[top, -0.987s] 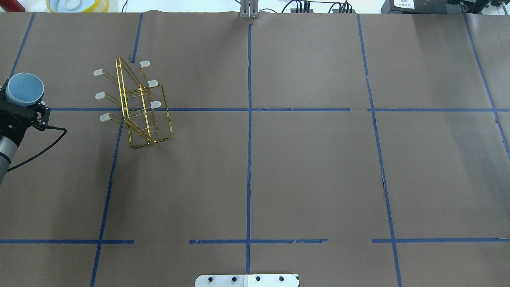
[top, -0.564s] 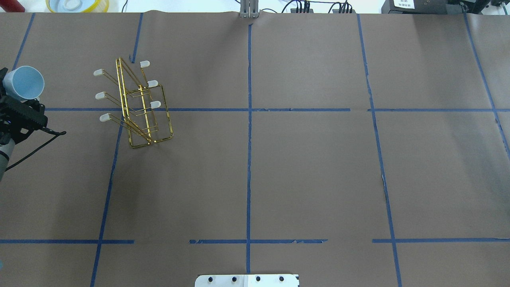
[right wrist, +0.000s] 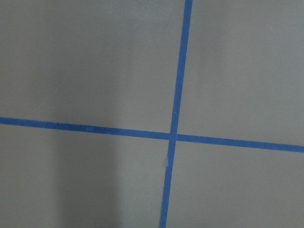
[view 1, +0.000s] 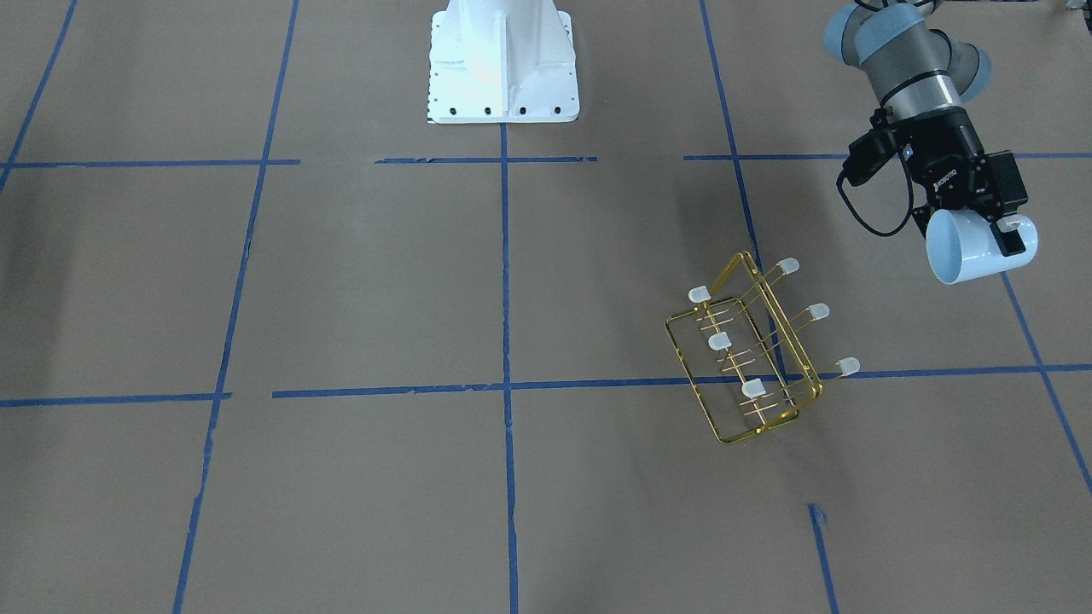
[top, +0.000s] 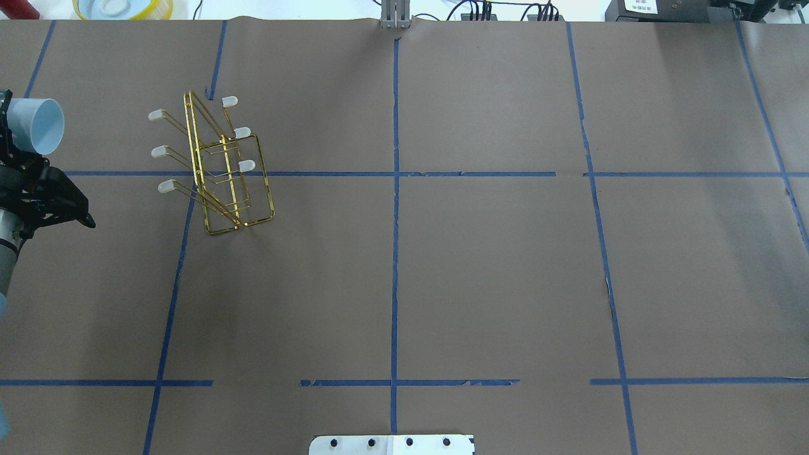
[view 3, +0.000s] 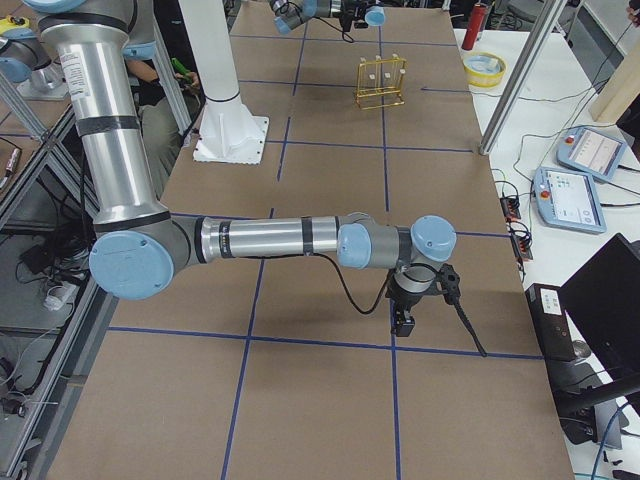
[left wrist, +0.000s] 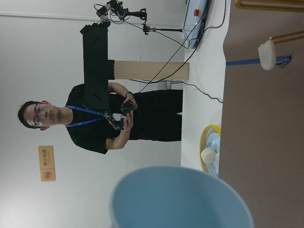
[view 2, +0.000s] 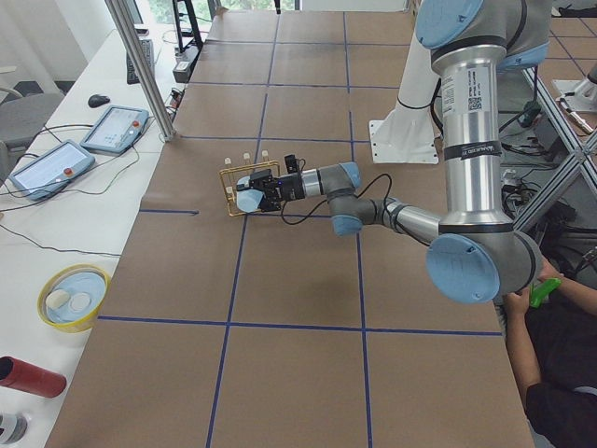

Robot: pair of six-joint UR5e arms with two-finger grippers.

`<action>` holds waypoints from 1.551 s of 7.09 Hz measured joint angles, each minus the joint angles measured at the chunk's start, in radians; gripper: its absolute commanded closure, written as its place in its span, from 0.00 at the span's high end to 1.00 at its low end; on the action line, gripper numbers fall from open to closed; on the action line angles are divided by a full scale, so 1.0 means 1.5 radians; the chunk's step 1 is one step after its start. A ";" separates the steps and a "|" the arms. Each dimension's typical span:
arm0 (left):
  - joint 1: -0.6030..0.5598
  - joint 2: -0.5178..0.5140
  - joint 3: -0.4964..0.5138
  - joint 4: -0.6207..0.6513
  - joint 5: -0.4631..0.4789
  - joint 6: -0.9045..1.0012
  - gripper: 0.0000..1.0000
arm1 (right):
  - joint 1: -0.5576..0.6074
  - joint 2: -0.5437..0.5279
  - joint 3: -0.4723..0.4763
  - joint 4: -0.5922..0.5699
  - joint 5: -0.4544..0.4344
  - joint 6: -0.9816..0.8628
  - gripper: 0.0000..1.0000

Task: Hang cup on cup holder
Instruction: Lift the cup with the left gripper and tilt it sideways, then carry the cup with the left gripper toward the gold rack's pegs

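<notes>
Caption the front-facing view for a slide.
Left gripper holds the blue cup tilted sideways, apart from the gold cup holder.

A desk covered in brown paper is marked into large squares by blue tape lines. An aluminium post rises from one long edge of it. By the post's foot, on a white bench top, lie two teach pendants with trailing cables and a dark computer mouse. Further from the post along that bench are a yellow-rimmed bowl and a red cylinder. Beyond the bench a man in black with a blue lanyard stands before a plain white wall bearing a small orange sign. The light is even and soft.
</notes>
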 measured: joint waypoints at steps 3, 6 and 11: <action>0.051 -0.019 -0.002 0.009 0.069 0.191 0.00 | 0.000 0.000 0.000 0.000 0.000 0.000 1.00; 0.120 -0.047 0.022 0.046 0.191 0.307 0.00 | 0.000 0.000 0.000 0.000 0.000 0.001 1.00; 0.163 -0.122 0.102 0.074 0.252 0.373 0.00 | 0.000 0.000 0.000 0.000 0.000 0.001 1.00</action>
